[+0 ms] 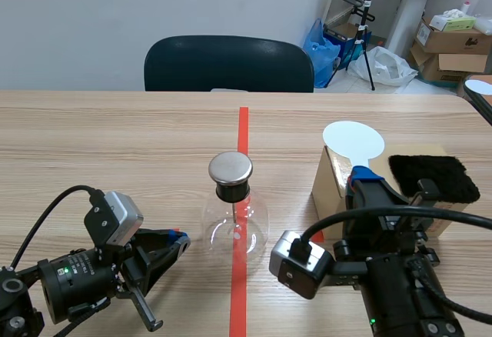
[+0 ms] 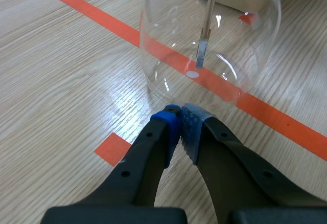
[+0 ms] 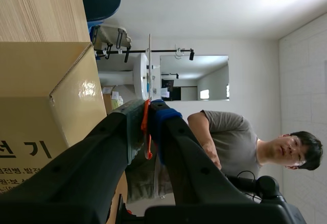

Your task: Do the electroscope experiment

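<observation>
Wooden table point(image 1: 115, 145), red tape point(image 1: 243, 133) down its middle; dark chair point(image 1: 228, 64) beyond. Glass flask point(image 1: 234, 225) stands on the tape just ahead of left gripper point(image 2: 180, 116), pads pressed together, empty. Right gripper point(image 3: 148, 112) pinches white paddle point(image 1: 352, 138) by the handle, disc past its fingertips.

A round clear glass flask point(image 1: 234, 225) stands upright on the orange-red tape line point(image 1: 243, 129), near the table's middle; a black stopper point(image 1: 231, 191) plugs its neck, topped by a brushed metal disc cap point(image 1: 231, 168); inside, a thin rod point(image 2: 209, 4) hangs straight down, ending in a small grey strip point(image 2: 201, 55). A flat white round paddle point(image 1: 352, 138) is pinched by its orange handle point(image 3: 145, 127) in the right gripper point(image 1: 363, 175), above a cardboard box point(image 1: 330, 187); a black fuzzy pad point(image 1: 433, 177) lies flat on that box.
</observation>
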